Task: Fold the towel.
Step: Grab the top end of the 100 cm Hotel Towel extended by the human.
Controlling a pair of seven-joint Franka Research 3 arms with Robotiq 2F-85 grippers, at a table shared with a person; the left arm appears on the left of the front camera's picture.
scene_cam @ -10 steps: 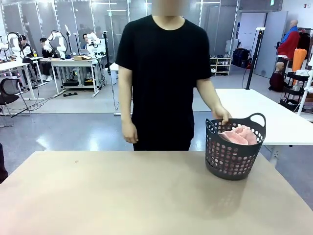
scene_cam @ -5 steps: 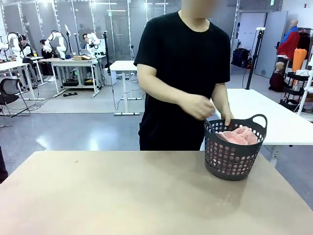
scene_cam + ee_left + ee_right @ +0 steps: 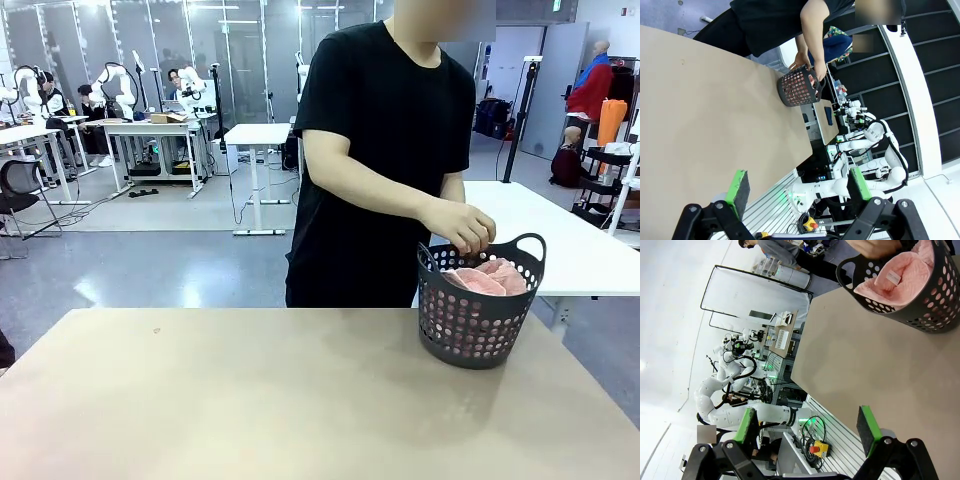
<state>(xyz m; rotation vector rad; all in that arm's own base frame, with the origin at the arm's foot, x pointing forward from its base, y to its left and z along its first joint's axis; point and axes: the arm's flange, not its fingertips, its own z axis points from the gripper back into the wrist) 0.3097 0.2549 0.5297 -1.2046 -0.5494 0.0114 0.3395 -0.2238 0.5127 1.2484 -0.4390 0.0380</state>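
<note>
The pale pink towel (image 3: pixel 487 278) lies crumpled inside a dark grey perforated basket (image 3: pixel 478 318) at the table's far right. The person's hands (image 3: pixel 462 228) hover together over the basket's far rim. In the right wrist view the towel (image 3: pixel 900 275) shows in the basket (image 3: pixel 920 295) at the top right, with a white label on it. The left wrist view has the basket (image 3: pixel 799 88) far off across the table. My left gripper (image 3: pixel 799 187) is open and holds nothing. Likewise my right gripper (image 3: pixel 809 426) is open, far from the basket.
The tan table (image 3: pixel 250 400) stretches bare in front of the basket. The person in a black shirt (image 3: pixel 385 120) stands at the far edge. White tables and other workstations fill the room behind.
The person has stepped to the right and brought both hands over the basket's rim. The basket has hardly moved.
</note>
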